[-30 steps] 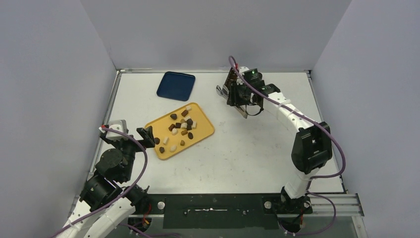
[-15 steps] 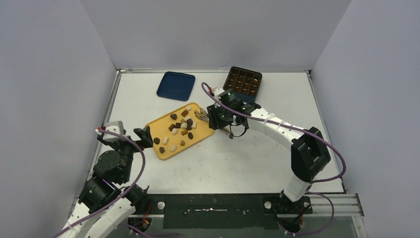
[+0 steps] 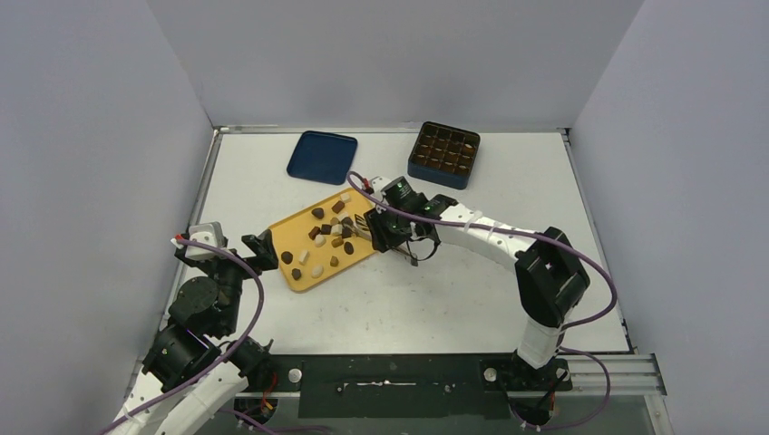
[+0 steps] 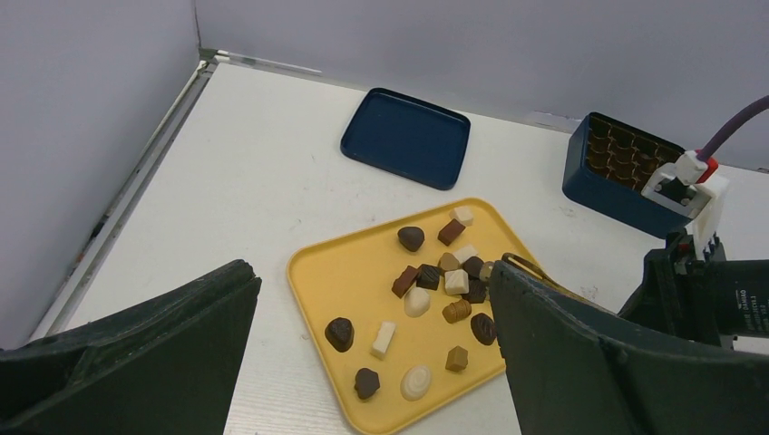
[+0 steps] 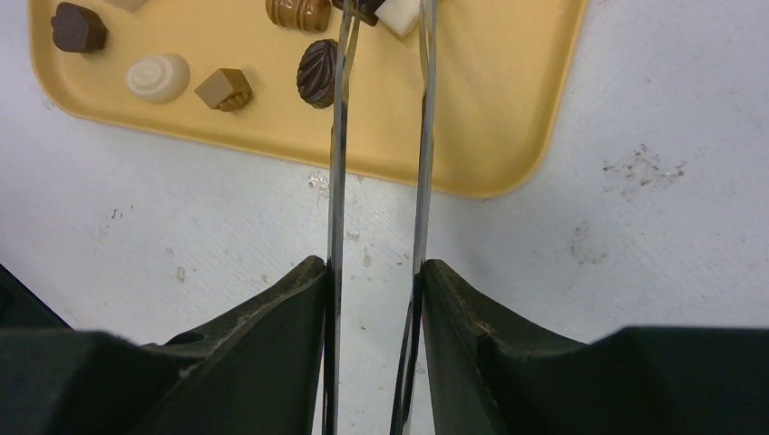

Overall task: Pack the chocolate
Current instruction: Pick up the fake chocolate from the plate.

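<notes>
Right hand (image 5: 374, 272) clamped on metal tweezers (image 5: 336, 163), tines reaching forward of it over yellow tray (image 5: 508, 109), tips among the chocolate (image 5: 317, 84). Left hand (image 4: 367, 299) spread wide, holding nothing; tray and chocolate just ahead.

You see dark brown, caramel and white chocolate (image 4: 428, 276) on a yellow tray (image 4: 317, 279); one white piece (image 5: 157, 75) carries a swirl, one dark piece (image 5: 316, 85) leaf ribbing. Your lid (image 4: 405, 138) and gridded box (image 4: 603, 194) are dark blue. The tongs (image 5: 336, 136) are silvery, the right gripper (image 5: 374, 268) black, the table (image 5: 635, 227) white with grey scuffs.
</notes>
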`<action>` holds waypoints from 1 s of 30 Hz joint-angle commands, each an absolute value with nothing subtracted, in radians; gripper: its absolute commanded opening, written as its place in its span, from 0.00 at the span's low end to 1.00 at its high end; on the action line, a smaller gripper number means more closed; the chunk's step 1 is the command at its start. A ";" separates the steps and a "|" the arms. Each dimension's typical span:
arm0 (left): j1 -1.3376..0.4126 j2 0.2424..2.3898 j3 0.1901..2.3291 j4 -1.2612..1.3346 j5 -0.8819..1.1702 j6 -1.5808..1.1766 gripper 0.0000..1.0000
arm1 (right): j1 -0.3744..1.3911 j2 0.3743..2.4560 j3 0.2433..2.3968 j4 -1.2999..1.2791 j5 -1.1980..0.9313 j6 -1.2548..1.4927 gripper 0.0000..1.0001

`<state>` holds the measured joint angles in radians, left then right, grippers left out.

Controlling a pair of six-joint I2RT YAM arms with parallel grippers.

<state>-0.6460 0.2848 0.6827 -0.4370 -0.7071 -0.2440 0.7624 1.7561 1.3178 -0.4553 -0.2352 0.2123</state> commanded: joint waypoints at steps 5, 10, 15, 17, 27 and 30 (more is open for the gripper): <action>-0.638 0.280 0.694 -0.407 -0.716 -0.246 0.97 | 0.782 1.790 1.373 -0.444 -0.203 0.183 0.41; -0.638 0.277 0.695 -0.408 -0.712 -0.249 0.97 | 0.786 1.809 1.395 -0.473 -0.174 0.181 0.41; -0.638 0.274 0.694 -0.408 -0.709 -0.250 0.97 | 0.787 1.804 1.401 -0.488 -0.164 0.175 0.42; -0.638 0.275 0.694 -0.408 -0.707 -0.250 0.97 | 0.787 1.806 1.408 -0.502 -0.164 0.168 0.44; -0.638 0.280 0.695 -0.408 -0.703 -0.250 0.97 | 0.787 1.838 1.421 -0.524 -0.184 0.160 0.45; -0.638 0.279 0.695 -0.408 -0.703 -0.251 0.97 | 0.788 1.853 1.424 -0.520 -0.181 0.161 0.45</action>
<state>-0.6449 0.2817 0.6827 -0.4370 -0.7063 -0.2504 0.7807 1.8233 1.3758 -0.5320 -0.1883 0.1680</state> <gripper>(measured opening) 0.973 0.453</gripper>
